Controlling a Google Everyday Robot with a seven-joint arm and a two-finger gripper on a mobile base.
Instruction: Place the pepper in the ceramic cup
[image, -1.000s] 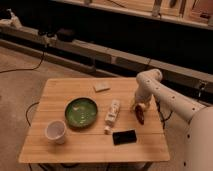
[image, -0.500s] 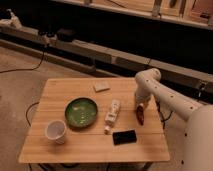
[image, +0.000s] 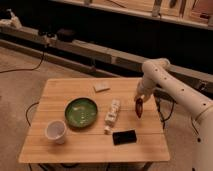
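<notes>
Wooden table (image: 75, 145): carries all items but the pepper, none disturbed over the last second.

Robot arm (image: 170, 85): white, reaches in from the right and bends down over the table's right edge. It has risen slightly since half a second ago.

Green plate (image: 81, 111): left of centre, empty, position unchanged.

White bottle (image: 112, 115): lies on its side just right of the plate, between the plate and the arm's working point.

Black flat device (image: 124, 136): near the front edge, below the bottle.

Ceramic cup (image: 56, 131): upright at the front left, mouth open and empty, well apart from the arm.

White flat packet (image: 101, 87): toward the back of the table.

Gripper (image: 138, 101): above the right side of the table, closed on the upper end of the pepper.

Pepper (image: 138, 110): dark red, hangs nearly upright below the gripper. It sits a little higher in the view than before and appears just clear of the wood.

Assessment: the grasp appears made and the lift has just begun. The carry leftward to the cup remains. That route crosses the bottle and plate, so more height is advisable first. A slender pepper pinched at one end may swing or slip.
</notes>
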